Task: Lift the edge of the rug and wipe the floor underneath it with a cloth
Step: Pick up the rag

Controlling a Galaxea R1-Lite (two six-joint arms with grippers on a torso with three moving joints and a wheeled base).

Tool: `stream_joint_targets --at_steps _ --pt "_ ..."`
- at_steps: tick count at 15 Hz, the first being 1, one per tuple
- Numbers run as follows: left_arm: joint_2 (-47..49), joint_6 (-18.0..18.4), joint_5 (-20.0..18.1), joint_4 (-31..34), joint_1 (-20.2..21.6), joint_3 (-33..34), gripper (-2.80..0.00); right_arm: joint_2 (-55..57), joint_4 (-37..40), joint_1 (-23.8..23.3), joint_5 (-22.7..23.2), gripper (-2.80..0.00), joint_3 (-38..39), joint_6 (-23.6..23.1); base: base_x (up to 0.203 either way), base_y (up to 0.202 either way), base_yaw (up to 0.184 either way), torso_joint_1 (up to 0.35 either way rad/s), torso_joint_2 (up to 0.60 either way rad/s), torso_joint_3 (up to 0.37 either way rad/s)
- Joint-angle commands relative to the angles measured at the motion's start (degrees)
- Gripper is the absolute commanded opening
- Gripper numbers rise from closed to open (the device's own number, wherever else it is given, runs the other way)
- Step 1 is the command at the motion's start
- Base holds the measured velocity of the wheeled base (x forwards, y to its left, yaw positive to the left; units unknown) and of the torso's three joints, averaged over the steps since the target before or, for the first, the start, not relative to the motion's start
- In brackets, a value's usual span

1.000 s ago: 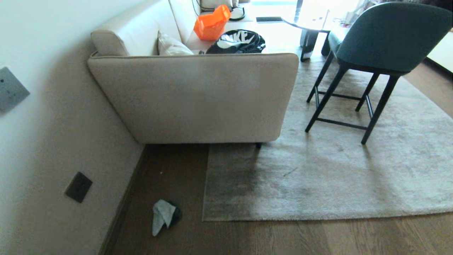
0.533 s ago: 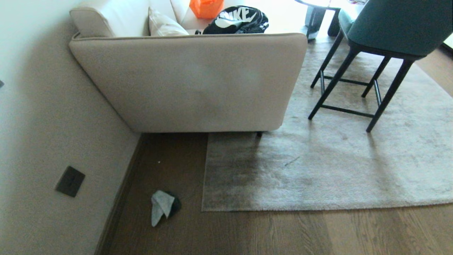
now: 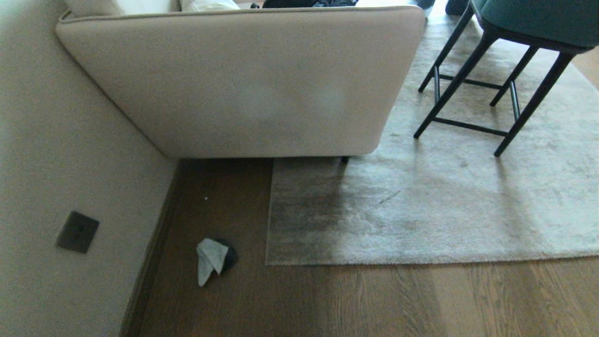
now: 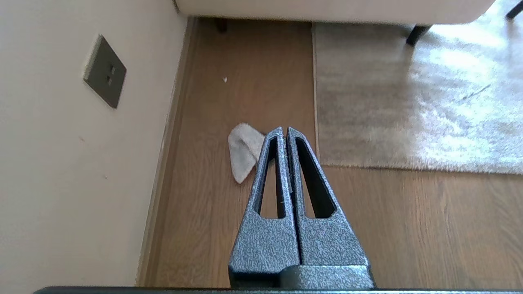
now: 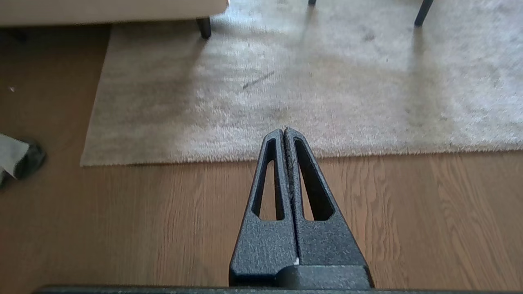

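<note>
One rug [image 3: 444, 201] is lying flat, its rug edge [image 5: 286, 155] just past the right gripper [image 5: 284, 130] tips. One crumpled grey-blue cloth [image 4: 244, 153] is sitting on the floor [image 3: 374, 304] beside the left gripper [image 4: 284, 129]. Both grippers are staying pressed together, holding nothing.

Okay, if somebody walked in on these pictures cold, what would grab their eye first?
Likely the big beige upholstered sofa against the wall, one foot on the large light grey plush rug. Next, the small crumpled grey-blue cloth with a dark patch, lying alone on the brown wood-grain plank floor between wall and rug corner. A dark-legged teal chair stands on the rug, far right.
</note>
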Motion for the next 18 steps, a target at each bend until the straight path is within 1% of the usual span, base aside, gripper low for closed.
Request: stream_joint_targets --at_steps 1,18 --pt "0.00 -0.03 0.00 -0.02 0.01 -0.06 -2.80 0.07 -0.01 0.00 -0.03 -2.80 0.00 0.02 0.000 0.000 0.000 0.004 0.00 -0.200" --pt "0.00 -0.12 0.00 -0.02 0.01 0.02 -2.80 0.07 -0.01 0.00 0.02 -2.80 0.00 0.02 0.000 0.000 0.000 0.001 0.00 -0.199"
